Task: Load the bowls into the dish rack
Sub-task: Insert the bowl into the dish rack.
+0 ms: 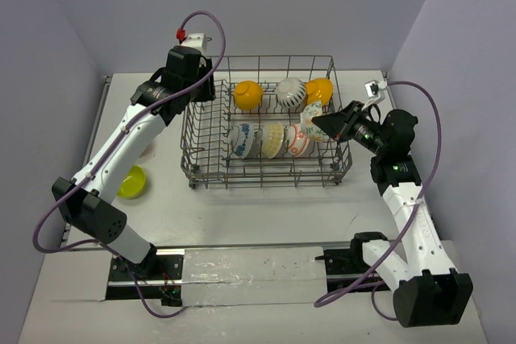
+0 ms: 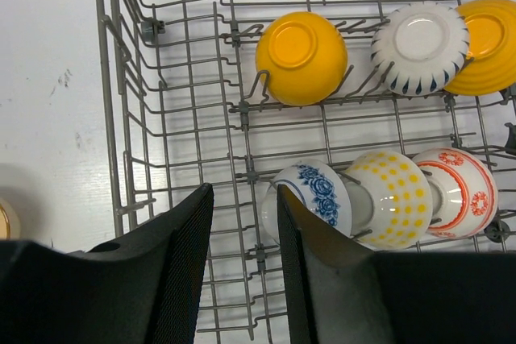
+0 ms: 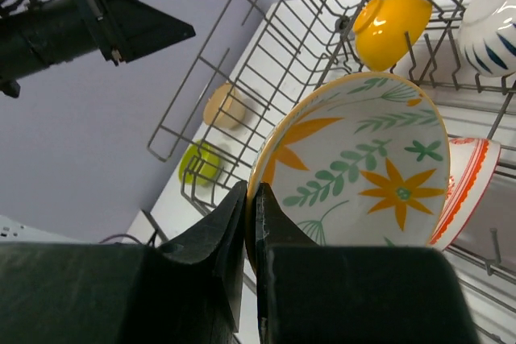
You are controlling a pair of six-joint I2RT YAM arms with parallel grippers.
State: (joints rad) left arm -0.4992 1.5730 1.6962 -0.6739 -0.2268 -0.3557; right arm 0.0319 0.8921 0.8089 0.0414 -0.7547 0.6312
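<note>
The floral bowl [image 3: 363, 167] hangs on edge over the right end of the near row of the dish rack [image 1: 266, 176]. The right gripper [image 3: 251, 196] pinches it by the rim, jaws nearly closed on the thin wall.

The step in hand appears to be seating this bowl. Keep it on edge, facing as its neighbours do. Lower it into the slot just beside the red-and-white bowl [image 3: 472, 175], with a tine on each side of the wall. Release only once the lower rim bears on the wire floor. The overhead view does not show clearly whether that slot is free, so descend slowly. The rim grip is slender, so avoid twisting the bowl against the tines.

The bowl is white inside, with orange flowers, green sprigs and a yellow-orange rim. It is glazed and probably slippery.

Further along the near row stand a yellow-dotted bowl [image 2: 393, 197] and a blue-flowered bowl [image 2: 313, 196]. The far row holds two orange-yellow bowls [image 2: 301, 55] with a white striped bowl [image 2: 421, 46] between them. The left gripper [image 2: 243, 195] hovers over the rack's bare left part, jaws partly open and holding nothing. On the table left of the rack, a lime green bowl [image 1: 131, 181] and a tan bowl [image 3: 224, 105] are not yet loaded.
</note>
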